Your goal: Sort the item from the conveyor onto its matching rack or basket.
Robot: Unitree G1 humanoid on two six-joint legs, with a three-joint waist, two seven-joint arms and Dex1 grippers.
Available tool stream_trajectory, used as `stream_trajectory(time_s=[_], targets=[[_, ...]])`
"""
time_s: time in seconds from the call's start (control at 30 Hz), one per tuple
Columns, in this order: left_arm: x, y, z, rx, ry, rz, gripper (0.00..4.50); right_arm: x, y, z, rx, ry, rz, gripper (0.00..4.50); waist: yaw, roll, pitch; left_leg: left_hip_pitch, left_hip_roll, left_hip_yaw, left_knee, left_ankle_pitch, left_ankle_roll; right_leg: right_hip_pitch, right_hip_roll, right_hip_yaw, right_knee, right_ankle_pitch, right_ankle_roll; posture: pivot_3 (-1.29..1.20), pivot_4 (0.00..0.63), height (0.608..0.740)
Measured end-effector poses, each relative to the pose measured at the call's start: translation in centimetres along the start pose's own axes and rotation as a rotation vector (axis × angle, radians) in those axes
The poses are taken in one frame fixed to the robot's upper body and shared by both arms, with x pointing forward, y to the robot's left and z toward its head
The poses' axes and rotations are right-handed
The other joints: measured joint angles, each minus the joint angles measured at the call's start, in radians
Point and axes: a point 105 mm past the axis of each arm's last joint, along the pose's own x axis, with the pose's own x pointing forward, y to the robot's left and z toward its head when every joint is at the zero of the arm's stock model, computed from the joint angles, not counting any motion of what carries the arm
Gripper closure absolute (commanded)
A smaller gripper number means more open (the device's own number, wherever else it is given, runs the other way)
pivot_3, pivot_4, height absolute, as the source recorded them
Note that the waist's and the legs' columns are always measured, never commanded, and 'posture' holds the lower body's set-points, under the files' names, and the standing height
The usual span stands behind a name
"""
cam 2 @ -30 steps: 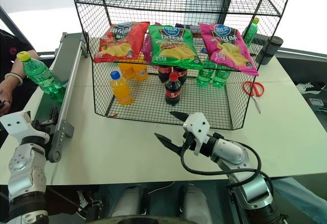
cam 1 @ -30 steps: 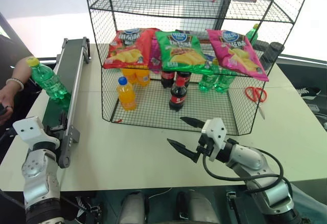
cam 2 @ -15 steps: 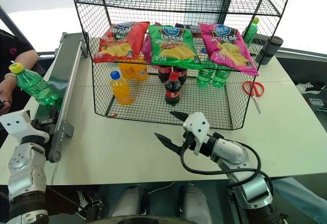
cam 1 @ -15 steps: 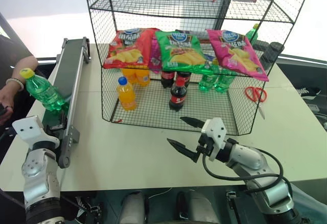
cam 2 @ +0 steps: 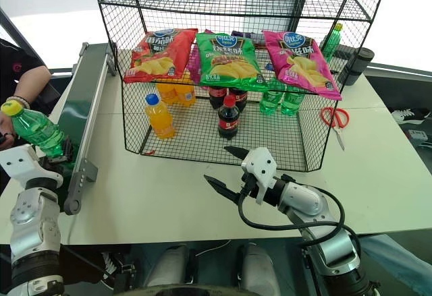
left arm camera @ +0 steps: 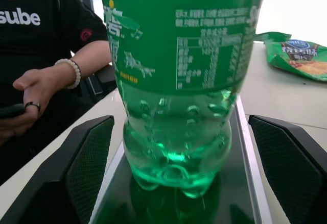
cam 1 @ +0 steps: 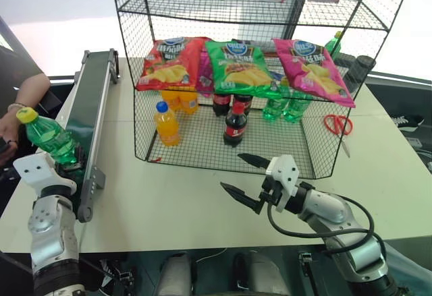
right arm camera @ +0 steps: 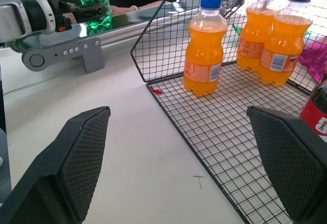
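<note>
left end effector: fingers spread full, 1 pad each side of the green bottle, neither touching it. nothing pinched yet.
right end effector: spread wide, empty, hovering over bare desk in front of the rack, pointing toward 10 o'clock.
item location: green bottle stands on the near end of the conveyor, roughly 9 o'clock of the head view, yellow cap leaning out toward 10 o'clock. base sits between the left pads in the left wrist view.
risk 1, tip-over: bottle already looks tilted. if 1 pad lands first it likely shoves the base and the bottle topples off the belt on the person's side.
risk 2, low grip: pads line up with the ribbed foot of the bottle, below the label. closing there on curved, slick plastic could squirt it upward or let it pivot once lifted.
risk 3, belt end: bottle is right at the near end of the belt. if the belt carries it on, I'd expect it to run into the end effector or drop off the end.
risk 4, bystander: person's hand and forearm sit just beside the conveyor at 9 o'clock. a wide swing or a knocked bottle goes their way.
risk 5, placement: target is the rack, lower tier, with other green bottles at about 1 o'clock behind the cola bottle and orange bottle. side wire walls plus the chip bags hanging over leave a tight entry, so clipping the mesh or bowling over neighbours is plausible.
risk 6, arm crossing: right end effector is parked in front of the rack, so the left arm's route could foul it.
</note>
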Motion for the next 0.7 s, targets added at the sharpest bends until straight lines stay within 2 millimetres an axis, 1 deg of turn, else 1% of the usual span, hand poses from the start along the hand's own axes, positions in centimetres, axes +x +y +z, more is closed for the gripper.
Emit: stream_trajectory(time_s=[0.1,0.2,0.23,0.27,0.3,0.43,0.5,0.57,0.63,0.67,0.7], targets=[[0.1,0.0,0.0,-0.001,-0.002,0.005,0.0,0.0,0.0,0.0,0.0,0.0,0.001,0.05,0.0,0.0,0.0,0.0,0.0,0.0,0.0,0.0,0.0,0.0,0.0,0.0,0.0,0.0,0.0,0.0,0.15,0.735],[0.1,0.0,0.1,-0.001,-0.007,0.005,0.72,0.0,0.0,0.0,0.0,0.0,0.002,0.0,0.0,0.0,0.0,0.0,0.0,0.0,0.0,0.0,0.0,0.0,0.0,0.0,0.0,0.0,0.0,0.0,0.15,0.735],[0.1,0.1,0.2,0.0,-0.012,0.009,1.25,0.0,0.0,0.0,0.001,0.0,0.002,0.0,0.0,0.0,0.0,0.0,0.0,0.0,0.0,0.0,0.0,0.0,0.0,0.0,0.0,0.0,0.0,0.0,0.15,0.735],[0.1,0.1,0.2,0.0,-0.013,0.009,1.57,0.0,0.0,0.0,0.001,0.0,0.002,0.0,0.001,0.0,0.0,0.0,0.0,0.0,-0.001,0.0,0.0,0.0,0.0,0.0,0.0,0.0,0.0,0.0,0.15,0.735],[0.1,0.1,0.2,0.0,-0.013,0.008,1.65,0.0,0.0,0.0,0.001,0.0,0.002,0.0,0.002,0.0,0.0,0.0,0.0,0.0,-0.001,0.0,0.0,0.0,0.0,0.0,0.0,0.0,0.0,0.0,0.15,0.735],[0.1,-0.1,0.3,0.005,-0.015,-0.025,1.65,0.0,0.0,0.0,0.001,0.0,0.002,0.0,0.001,0.0,0.001,0.0,0.0,0.0,-0.001,0.0,0.0,0.0,0.0,0.0,0.0,0.0,0.0,0.0,0.15,0.735],[0.0,-0.5,0.8,0.01,-0.024,-0.067,1.65,0.0,0.0,0.0,0.0,0.0,0.001,0.0,0.0,-0.002,0.002,-0.001,0.0,0.0,-0.001,0.0,0.0,-0.001,0.0,0.0,-0.001,0.0,0.0,0.0,0.15,0.735],[0.0,-1.0,2.0,0.007,-0.048,-0.126,1.65,-0.1,-0.1,0.0,-0.003,0.0,-0.003,0.0,0.0,-0.004,0.005,-0.001,0.0,0.0,-0.001,0.0,0.0,-0.001,0.0,-0.001,-0.001,0.0,0.0,0.0,0.15,0.735],[0.0,-1.9,3.7,0.008,-0.081,-0.212,1.65,-0.2,-0.4,0.1,-0.011,-0.001,-0.012,0.0,0.0,-0.006,0.005,-0.001,0.0,-0.001,-0.002,0.0,0.0,-0.001,0.0,-0.001,-0.002,0.0,0.0,0.0,0.15,0.735],[-0.2,-2.5,4.6,0.009,-0.099,-0.262,1.65,-0.3,-0.6,0.2,-0.016,-0.002,-0.017,0.0,0.0,-0.005,0.006,-0.002,0.0,0.0,-0.002,0.0,0.0,-0.001,0.0,-0.001,-0.002,0.0,0.0,0.0,0.15,0.735],[-0.5,-3.6,5.5,0.017,-0.11,-0.344,1.65,-0.3,-0.8,0.4,-0.022,-0.007,-0.018,0.0,0.0,-0.005,0.006,-0.002,0.0,0.0,-0.002,0.0,0.0,-0.001,-0.001,-0.001,-0.002,0.0,0.0,0.0,0.15,0.735]])
